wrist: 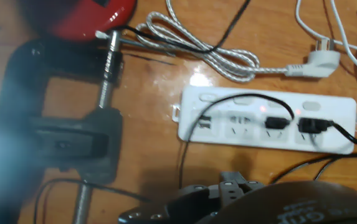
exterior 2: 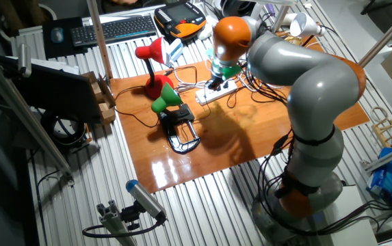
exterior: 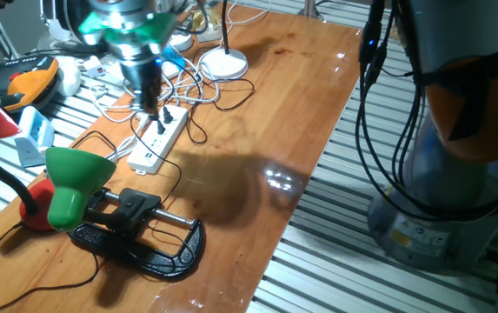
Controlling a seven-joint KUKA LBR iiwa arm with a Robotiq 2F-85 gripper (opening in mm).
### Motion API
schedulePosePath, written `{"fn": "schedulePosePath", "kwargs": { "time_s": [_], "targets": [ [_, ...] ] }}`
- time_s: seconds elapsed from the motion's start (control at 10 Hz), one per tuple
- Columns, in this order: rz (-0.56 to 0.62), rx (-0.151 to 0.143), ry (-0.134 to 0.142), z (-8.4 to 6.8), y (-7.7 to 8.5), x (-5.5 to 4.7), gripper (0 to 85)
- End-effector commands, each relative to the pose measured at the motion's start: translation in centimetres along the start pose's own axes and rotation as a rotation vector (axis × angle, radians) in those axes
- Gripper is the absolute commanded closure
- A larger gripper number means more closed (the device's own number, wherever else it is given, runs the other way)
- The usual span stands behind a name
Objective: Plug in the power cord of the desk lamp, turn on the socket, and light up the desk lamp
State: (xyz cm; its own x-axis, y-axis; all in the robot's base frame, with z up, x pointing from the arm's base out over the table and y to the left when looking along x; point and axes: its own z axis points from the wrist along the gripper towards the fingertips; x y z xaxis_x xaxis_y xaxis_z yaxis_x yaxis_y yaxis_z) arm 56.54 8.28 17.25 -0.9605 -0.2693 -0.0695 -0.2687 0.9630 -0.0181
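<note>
The gripper (exterior: 150, 103) hangs directly above the socket (exterior: 157, 141), whose long axis runs diagonally at left centre; its fingers are closed. The power cord (wrist: 276, 122) looks plugged into the strip, so the switch probably comes next.

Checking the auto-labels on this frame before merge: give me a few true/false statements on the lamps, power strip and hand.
1. The green desk lamp sits on a black clamp base. True.
2. The white power strip has no plugs in it. False: two black plugs sit in its outlets, seen in the hand view.
3. The hand hangs above the power strip. True.
4. The green desk lamp is lit. False: its shade shows no glow.
5. A loose white plug lies on the table beside the strip, not inserted. True.
6. The red lamp stands on the far side of the strip from the green lamp. False: both lamps are on the same side.
</note>
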Motion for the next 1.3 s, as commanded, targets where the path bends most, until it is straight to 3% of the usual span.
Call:
{"fn": "schedulePosePath", "kwargs": {
  "time_s": [0.0,0.2,0.4,1.2],
  "targets": [
    [0.010,-0.010,0.008,0.2,-3.2,1.4,85.0],
    [0.039,-0.031,0.028,0.1,-3.6,2.3,85.0],
    [0.045,-0.037,0.031,-0.3,-3.4,2.5,85.0],
    [0.065,-0.031,0.036,-0.6,-3.0,2.4,85.0]
  ]
}}
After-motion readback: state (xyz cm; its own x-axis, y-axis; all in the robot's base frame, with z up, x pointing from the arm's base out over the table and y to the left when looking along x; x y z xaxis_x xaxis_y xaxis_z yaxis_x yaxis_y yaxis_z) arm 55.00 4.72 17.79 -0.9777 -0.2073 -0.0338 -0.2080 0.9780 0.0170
